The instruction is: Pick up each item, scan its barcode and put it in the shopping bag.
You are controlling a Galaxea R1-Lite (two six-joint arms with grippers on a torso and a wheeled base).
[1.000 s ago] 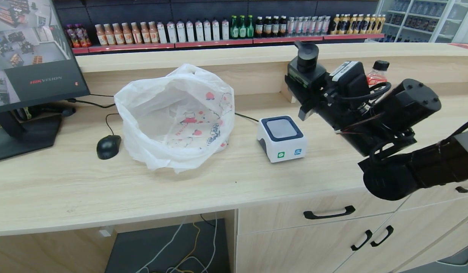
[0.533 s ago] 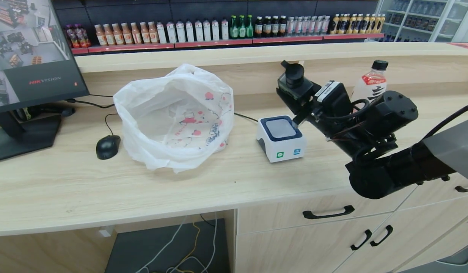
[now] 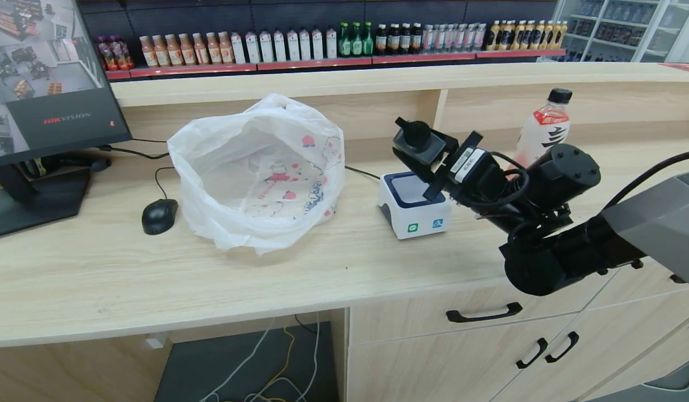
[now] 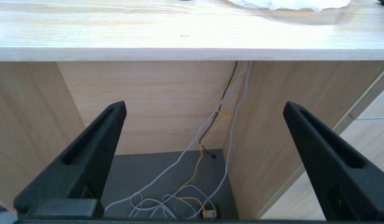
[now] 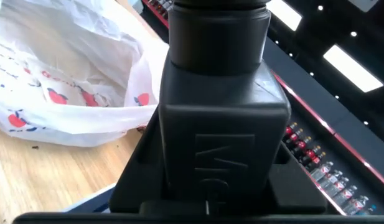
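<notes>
We logged the right gripper (image 3: 434,159) clamped on a black square-bodied bottle (image 3: 418,144). It was held off the counter (image 3: 154,268), just over the far right edge of the barcode scanner (image 3: 417,220). The bottle's long axis was tilted, with the round cap pointing up and toward the robot's left. In the right wrist view the bottle body (image 5: 216,137) sat between the jaws, with the bag behind it.

The scanner window faced up and lay just below the bottle, slightly to its left. We couldn't see a barcode on any face, so we couldn't tell whether it faced the window.

The white shopping bag (image 3: 255,173) stood open on the counter, beside the scanner on the robot's left. We judged the next carry would go leftward, and the right arm was the nearer one.

The left gripper (image 4: 204,118) hung spread and empty higher than the counter top. A clear bottle with a red label (image 3: 540,131) stood upright at the back right, well apart from both grippers.
</notes>
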